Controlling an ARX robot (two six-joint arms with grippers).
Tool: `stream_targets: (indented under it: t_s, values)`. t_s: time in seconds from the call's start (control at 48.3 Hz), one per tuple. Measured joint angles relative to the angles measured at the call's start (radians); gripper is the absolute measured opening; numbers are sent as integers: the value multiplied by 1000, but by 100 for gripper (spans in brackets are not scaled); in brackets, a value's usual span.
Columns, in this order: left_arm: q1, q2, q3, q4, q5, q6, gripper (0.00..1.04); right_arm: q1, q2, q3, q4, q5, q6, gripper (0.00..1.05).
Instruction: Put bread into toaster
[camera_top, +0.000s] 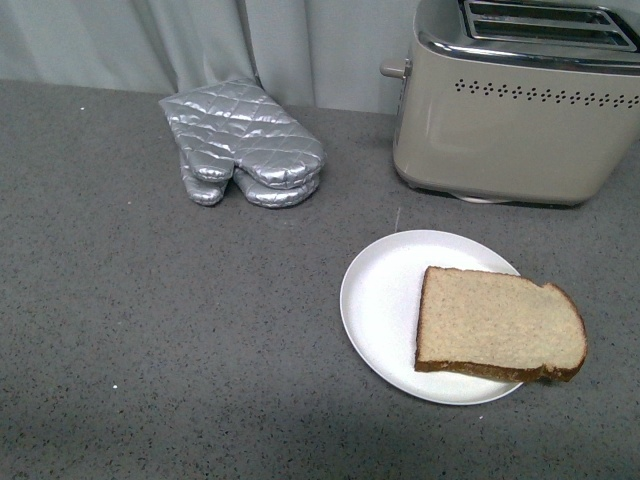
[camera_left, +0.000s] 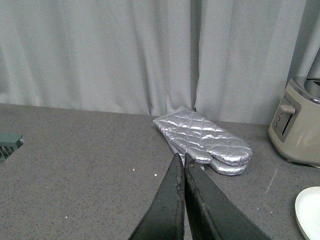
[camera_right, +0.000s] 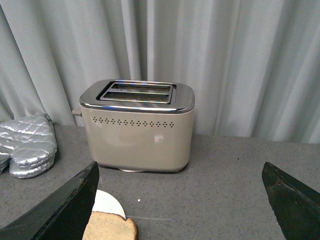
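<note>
The bread (camera_top: 500, 325), a tan slice with a dark crust, lies flat on a white plate (camera_top: 385, 300) in the front view, overhanging the plate's right rim. The beige toaster (camera_top: 520, 110) with a chrome top and two empty slots stands behind the plate at the back right. No arm shows in the front view. In the right wrist view my right gripper (camera_right: 180, 172) is open and empty, above the counter, with the toaster (camera_right: 137, 125) ahead and the bread (camera_right: 110, 227) by one finger. In the left wrist view my left gripper (camera_left: 181, 160) is shut and empty.
A silver quilted oven mitt (camera_top: 245, 145) lies at the back, left of the toaster; it also shows in the left wrist view (camera_left: 202, 140). A grey curtain (camera_top: 200, 40) hangs behind the grey counter (camera_top: 150, 330).
</note>
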Motion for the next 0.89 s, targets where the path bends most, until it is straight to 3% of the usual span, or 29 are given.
stream_targets:
  t_s: [0.456, 0.58, 0.766, 0.828, 0.891]
  values:
    - [0, -119, 0, -119, 0, 0, 4, 0, 0, 0, 0, 0, 0, 95]
    - [0, -262, 0, -287, 2, 0, 4, 0, 0, 0, 0, 0, 0, 95]
    - [0, -288, 0, -295, 1, -1, 4, 0, 0, 0, 0, 0, 0, 95]
    - [0, -288, 0, -296, 1, 0, 16, 19, 64, 46, -116, 77, -40, 95]
    - [0, -289, 0, -296, 1, 0, 27, 25, 203, 82, -149, 88, -51, 95]
